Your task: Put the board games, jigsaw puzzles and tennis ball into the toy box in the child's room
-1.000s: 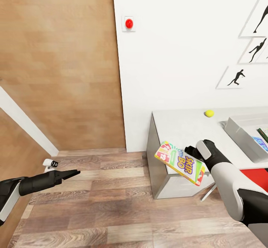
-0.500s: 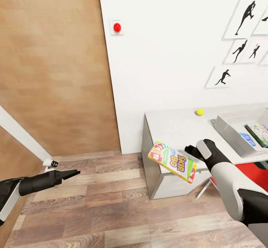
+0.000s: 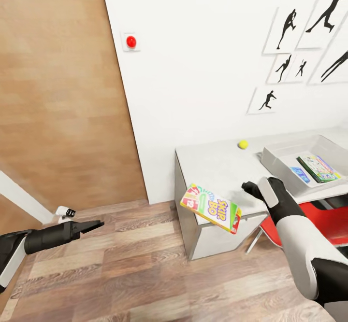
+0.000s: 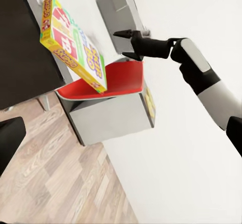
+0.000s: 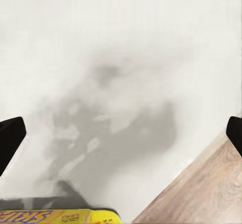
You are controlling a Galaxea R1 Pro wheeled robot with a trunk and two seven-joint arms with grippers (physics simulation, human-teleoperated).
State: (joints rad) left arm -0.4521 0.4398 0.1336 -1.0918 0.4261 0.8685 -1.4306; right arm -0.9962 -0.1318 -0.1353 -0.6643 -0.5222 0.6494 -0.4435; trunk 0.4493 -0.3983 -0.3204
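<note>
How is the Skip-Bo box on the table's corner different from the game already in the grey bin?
The Skip-Bo box rests on the table's corner, jutting over the front edge; the other game lies flat inside the toy box. The Skip-Bo box shows yellow, green and red; the other game looks mostly pale with a dark edge. Both are flat printed boxes.

"SKIP BO" is printed in large letters across the face of the yellow-green-red board game [image 3: 210,208]; the same name is repeated along its yellow edge [image 4: 70,45], where it is also seen [image 5: 55,216]. Print on the boxes inside the toy box [image 3: 280,167] is too small to be read.
</note>
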